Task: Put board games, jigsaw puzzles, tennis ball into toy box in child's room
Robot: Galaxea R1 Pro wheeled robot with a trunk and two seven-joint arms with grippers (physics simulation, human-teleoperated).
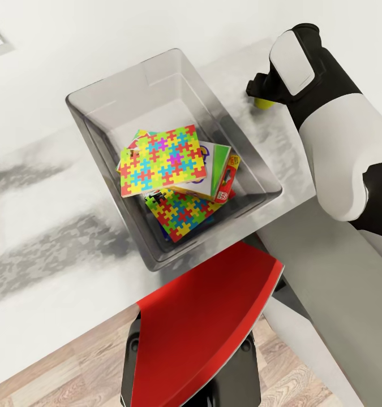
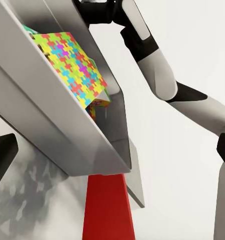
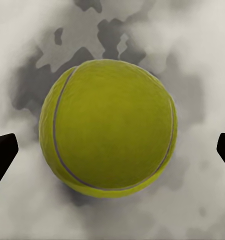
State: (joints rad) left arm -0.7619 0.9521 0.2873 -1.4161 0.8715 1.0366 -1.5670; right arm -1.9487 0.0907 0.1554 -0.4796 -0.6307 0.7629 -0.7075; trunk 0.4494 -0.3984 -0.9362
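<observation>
Both jigsaw puzzles (image 1: 161, 160) and some board games (image 1: 222, 175) already sit in toy box (image 1: 244, 161). Tennis ball (image 3: 107, 127) left, on surface (image 1: 38, 237) right of box; right pincer (image 3: 112, 150) spread around it, not yet pinching. Left pincer: cannot tell.

In the head view the right arm's wrist covers most of the tennis ball (image 1: 264, 103), so only a yellow-green sliver shows, and the right gripper's fingers (image 1: 257, 86) are largely masked by the same housing, so their spread cannot be read there. In the toy box (image 1: 94, 121), the upper jigsaw puzzle (image 1: 162, 161) overlaps the lower jigsaw puzzle (image 1: 182, 213) and hides most of the board games (image 1: 219, 172), leaving coloured edges and part of a white-and-green box face with purple lettering. The red chair back (image 1: 202, 328) conceals the counter's (image 1: 38, 254) near edge, and the right wrist view cuts the dark fingers (image 3: 2, 155) at both borders.
</observation>
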